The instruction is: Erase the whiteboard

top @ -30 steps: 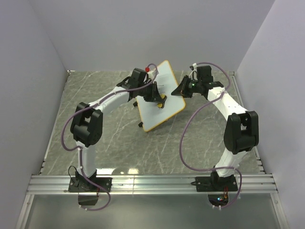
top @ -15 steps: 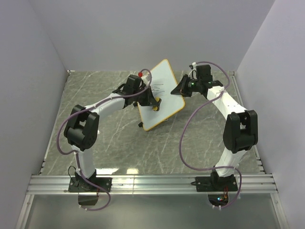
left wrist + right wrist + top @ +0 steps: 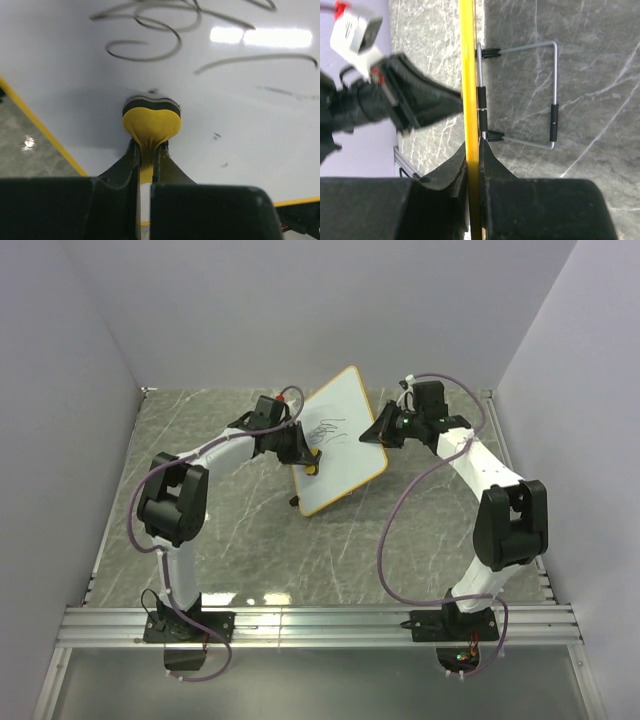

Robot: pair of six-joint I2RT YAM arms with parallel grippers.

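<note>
The whiteboard (image 3: 335,445), white with an orange-yellow frame, stands tilted at the table's middle back, with black scribbles (image 3: 328,430) on its upper part. My left gripper (image 3: 308,462) is shut on a small yellow eraser (image 3: 151,124) and presses its dark pad against the board's face, below the scribbles (image 3: 150,30). My right gripper (image 3: 374,433) is shut on the board's right edge; in the right wrist view the yellow frame (image 3: 469,90) runs edge-on between the fingers (image 3: 492,165).
The board's wire stand (image 3: 552,95) with black feet rests on the grey marble table (image 3: 220,530) behind the board. Walls close in the left, back and right. An aluminium rail (image 3: 320,622) runs along the near edge.
My left gripper has slid the eraser to the left and down across the board's face. The scribbles are now uncovered. The right gripper has kept its hold on the edge.
</note>
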